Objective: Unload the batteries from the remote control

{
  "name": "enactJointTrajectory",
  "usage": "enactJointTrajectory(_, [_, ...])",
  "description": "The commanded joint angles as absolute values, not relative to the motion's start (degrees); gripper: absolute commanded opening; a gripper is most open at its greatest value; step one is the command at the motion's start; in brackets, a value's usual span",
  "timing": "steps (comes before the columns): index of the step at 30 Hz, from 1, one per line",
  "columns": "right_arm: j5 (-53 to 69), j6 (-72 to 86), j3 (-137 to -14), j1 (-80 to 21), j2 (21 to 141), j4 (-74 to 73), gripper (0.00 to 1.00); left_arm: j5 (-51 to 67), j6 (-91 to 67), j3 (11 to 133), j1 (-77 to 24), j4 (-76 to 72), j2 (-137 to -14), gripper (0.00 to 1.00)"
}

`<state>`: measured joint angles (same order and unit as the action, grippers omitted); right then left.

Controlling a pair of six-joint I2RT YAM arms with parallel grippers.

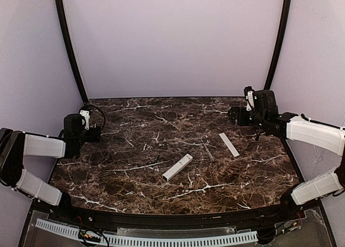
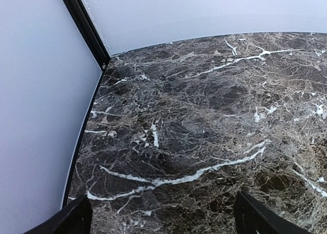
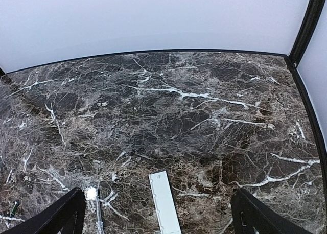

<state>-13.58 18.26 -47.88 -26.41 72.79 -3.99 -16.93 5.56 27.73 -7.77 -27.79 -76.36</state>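
Note:
The white remote control lies slantwise near the table's middle, its dark open end toward the front. Its pale-grey cover strip lies to the right and also shows in the right wrist view. A thin silvery tool lies between them; in the right wrist view it sits left of the cover. My left gripper is open and empty at the far left. My right gripper is open and empty, behind and above the cover. I cannot tell what is in the remote's compartment.
The dark marble table is closed in by pale walls and two black curved posts. A small dark-green thing lies at the lower left of the right wrist view. A white slotted rail runs along the front.

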Motion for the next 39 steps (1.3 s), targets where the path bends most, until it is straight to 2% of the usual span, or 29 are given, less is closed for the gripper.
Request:
enactJointTrajectory(1, [-11.9,18.1,-46.6,-25.4,74.0,-1.1,0.99,-17.3,7.6,25.4,-7.6,-42.3,-81.9,0.97])
enactJointTrajectory(7, [-12.1,16.4,-46.1,-24.9,74.3,-1.0,0.99,-17.6,9.4,24.9,-7.1,-50.9,-89.0,0.98])
enactJointTrajectory(12, [-12.9,16.0,-43.7,-23.9,73.2,1.3,0.99,-16.4,7.7,24.0,-5.8,-51.2,-88.7,0.97])
enactJointTrajectory(21, [-10.3,16.6,-42.7,-23.1,74.8,4.6,0.99,-11.5,6.2,16.2,-3.2,-66.8,-90.3,0.99])
enactJointTrajectory(32, [-10.9,12.6,-38.1,-23.1,68.3,10.5,0.99,-11.9,6.1,16.1,-3.2,-66.9,-90.4,0.99])
enactJointTrajectory(39, [-15.4,3.2,-35.7,-23.0,67.0,11.9,0.99,-11.7,6.1,15.9,-3.2,-67.0,-90.4,0.99])
